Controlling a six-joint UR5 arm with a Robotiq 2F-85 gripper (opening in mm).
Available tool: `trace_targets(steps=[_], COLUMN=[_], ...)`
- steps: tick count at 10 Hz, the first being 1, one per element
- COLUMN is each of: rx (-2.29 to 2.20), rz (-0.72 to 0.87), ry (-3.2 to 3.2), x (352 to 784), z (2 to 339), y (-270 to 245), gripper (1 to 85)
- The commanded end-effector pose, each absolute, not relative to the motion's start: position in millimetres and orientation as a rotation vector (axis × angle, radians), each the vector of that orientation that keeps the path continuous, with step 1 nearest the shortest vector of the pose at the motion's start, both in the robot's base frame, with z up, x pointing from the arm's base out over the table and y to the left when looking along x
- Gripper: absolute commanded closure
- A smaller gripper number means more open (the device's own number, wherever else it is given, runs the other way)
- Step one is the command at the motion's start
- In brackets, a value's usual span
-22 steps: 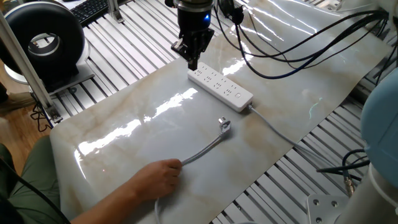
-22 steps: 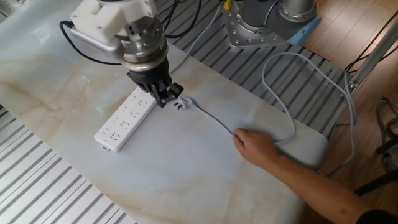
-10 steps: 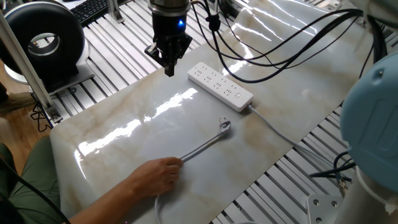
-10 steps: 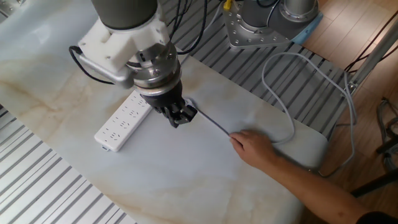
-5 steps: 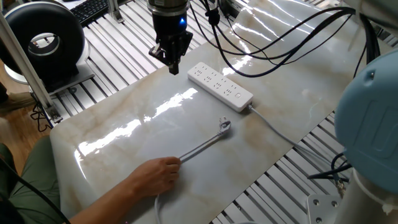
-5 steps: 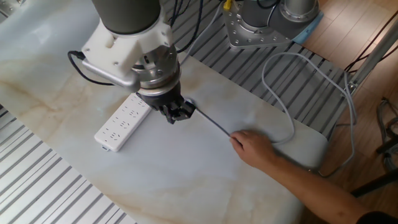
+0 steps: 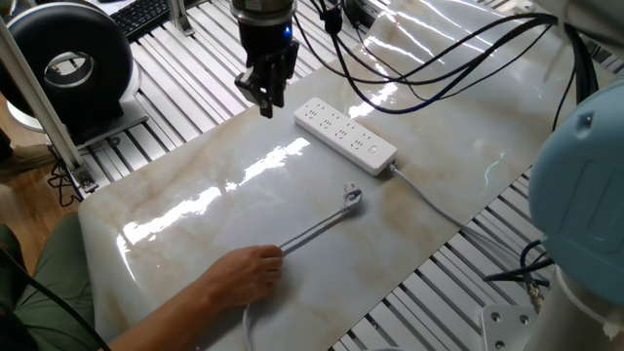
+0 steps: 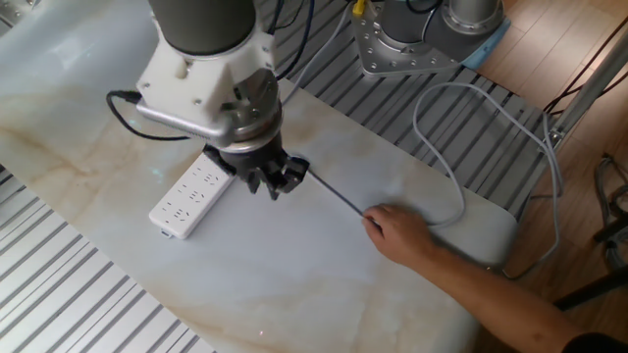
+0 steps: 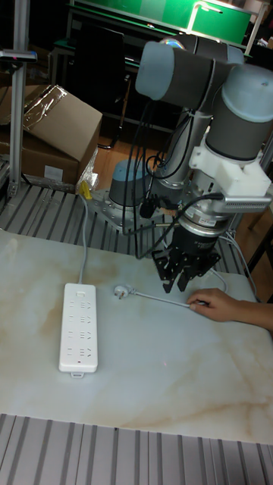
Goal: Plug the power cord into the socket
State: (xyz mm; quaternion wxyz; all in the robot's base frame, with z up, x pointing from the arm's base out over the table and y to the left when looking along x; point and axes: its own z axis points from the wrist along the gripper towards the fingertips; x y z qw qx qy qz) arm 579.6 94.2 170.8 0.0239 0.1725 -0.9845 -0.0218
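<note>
The socket [image 7: 346, 136] [image 8: 196, 191] [image 9: 79, 327] is a white power strip lying flat on the marble-patterned table. The power cord [image 7: 317, 232] [image 8: 339, 196] [image 9: 159, 298] lies on the table, and its plug [image 7: 351, 198] [image 9: 120, 291] rests a short way from the strip. A person's hand [image 7: 239, 278] [image 8: 397, 235] [image 9: 220, 305] holds the cord farther back. My gripper [image 7: 265, 97] [image 8: 273, 181] [image 9: 178, 284] hangs above the table, open and holding nothing. It points down, apart from both plug and strip. In the other fixed view it hides the plug.
The strip's own grey cable [image 7: 429, 200] [image 9: 83, 242] runs off the table edge. Black robot cables [image 7: 439, 68] loop above the strip. A black round device [image 7: 73, 63] sits beyond the far left edge. The robot base [image 8: 422, 34] and a cardboard box [image 9: 45, 136] stand behind the table.
My gripper has moved off the strip's end toward the table's left side, then turned a little about its axis. The plug, cord, strip and hand stay where they were.
</note>
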Motion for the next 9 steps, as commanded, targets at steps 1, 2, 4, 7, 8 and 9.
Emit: trace_targets(steps=[1,2,4,7,8,9], rx=[0.69,0.73,0.836,1.08,1.182,1.252], rz=[-0.083,-0.083,-0.11,-0.182,-0.183,-0.187], ry=[-3.043,-3.035,-3.064,-3.004,-2.961,-2.914], x=[591.1,592.1,606.3,606.6,604.5,599.2], z=[136.5,123.9,93.2,80.3,80.3,80.2], y=[95.5,92.8,94.2,106.6,106.5,105.6], gripper=[53.0,54.3,54.3,50.0,50.0,50.0])
